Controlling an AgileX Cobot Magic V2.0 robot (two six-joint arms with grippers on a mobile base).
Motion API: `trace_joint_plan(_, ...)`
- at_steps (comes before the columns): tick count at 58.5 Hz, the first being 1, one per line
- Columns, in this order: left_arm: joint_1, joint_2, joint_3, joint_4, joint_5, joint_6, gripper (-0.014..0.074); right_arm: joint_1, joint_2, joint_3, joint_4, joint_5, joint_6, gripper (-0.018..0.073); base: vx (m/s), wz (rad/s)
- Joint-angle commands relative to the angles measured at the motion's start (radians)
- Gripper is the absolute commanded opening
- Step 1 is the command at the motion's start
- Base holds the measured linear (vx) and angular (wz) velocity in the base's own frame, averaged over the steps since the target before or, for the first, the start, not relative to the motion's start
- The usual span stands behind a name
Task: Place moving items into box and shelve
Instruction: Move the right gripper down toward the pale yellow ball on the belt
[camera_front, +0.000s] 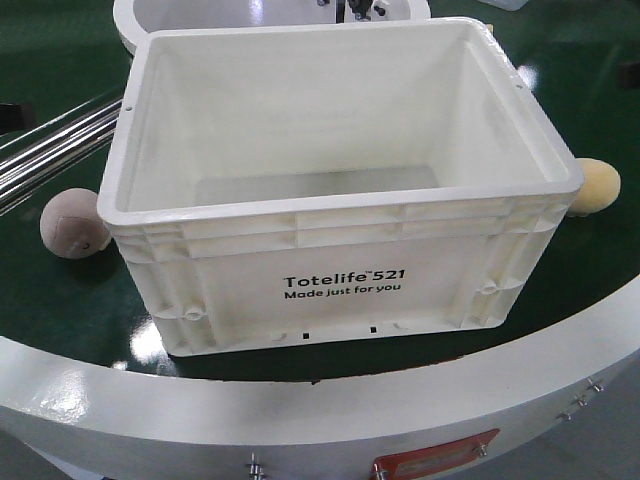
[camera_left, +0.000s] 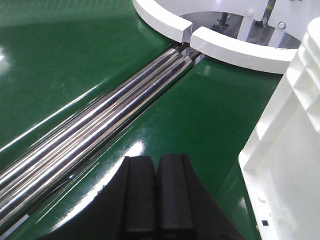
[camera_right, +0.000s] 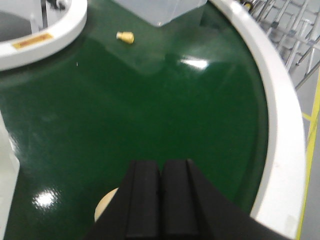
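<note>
The white box (camera_front: 340, 260), printed "Totelife 521", stands on the green belt with nothing showing inside it. A pinkish-brown ball (camera_front: 72, 224) lies against its left side. A pale yellow-tan ball (camera_front: 592, 186) rests at its right side. In the left wrist view my left gripper (camera_left: 157, 162) is shut with nothing between its fingers, above the belt just left of the box wall (camera_left: 285, 145). In the right wrist view my right gripper (camera_right: 161, 166) is shut and empty; the yellow-tan ball (camera_right: 105, 206) peeks out beneath its left finger. Only the tips of both grippers show in the front view, at its left and right edges.
Shiny metal rollers (camera_left: 100, 120) cross the belt diagonally left of the box. A white inner ring (camera_left: 225, 45) lies beyond it. The white outer rim (camera_right: 280, 125) curves along the right. A small yellow part (camera_right: 125, 36) and a grey bin (camera_right: 160, 10) sit farther along the belt.
</note>
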Motion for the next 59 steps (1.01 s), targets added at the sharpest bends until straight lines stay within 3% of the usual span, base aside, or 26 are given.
trace_joint_plan(1,-0.003,-0.014,-0.034,0.002,-0.066,0.004,0.003,-0.033,0.038,-0.034,-0.009,-0.08,0.039,0.0043,0.0,0.0)
trace_joint_plan(10,-0.003,-0.013,-0.034,0.002,-0.027,0.013,0.0148,-0.157,0.109,-0.034,0.075,-0.051,0.176,0.02,0.0,0.0)
trace_joint_plan(15,-0.003,-0.013,-0.034,-0.009,-0.032,0.012,0.026,-0.204,0.109,-0.034,0.138,-0.067,0.171,0.0335,0.0,0.0)
trace_joint_plan(24,-0.003,-0.013,-0.034,-0.056,-0.024,0.012,0.0464,-0.216,0.122,-0.034,0.139,-0.161,0.117,0.0537,0.0,0.0)
trace_joint_plan(33,-0.003,-0.013,-0.034,-0.112,0.003,0.012,0.0552,-0.213,0.188,-0.034,0.156,-0.202,0.117,0.0543,0.0,0.0)
trace_joint_plan(48,-0.003,-0.013,-0.034,-0.113,0.017,0.012,0.0533,-0.211,0.316,-0.034,0.17,-0.168,0.117,0.0515,0.0,0.0)
trace_joint_plan(59,-0.003,-0.013,-0.034,-0.112,0.034,0.012,0.0533,-0.158,0.33,-0.034,0.166,-0.209,0.105,0.0515,0.0,0.0)
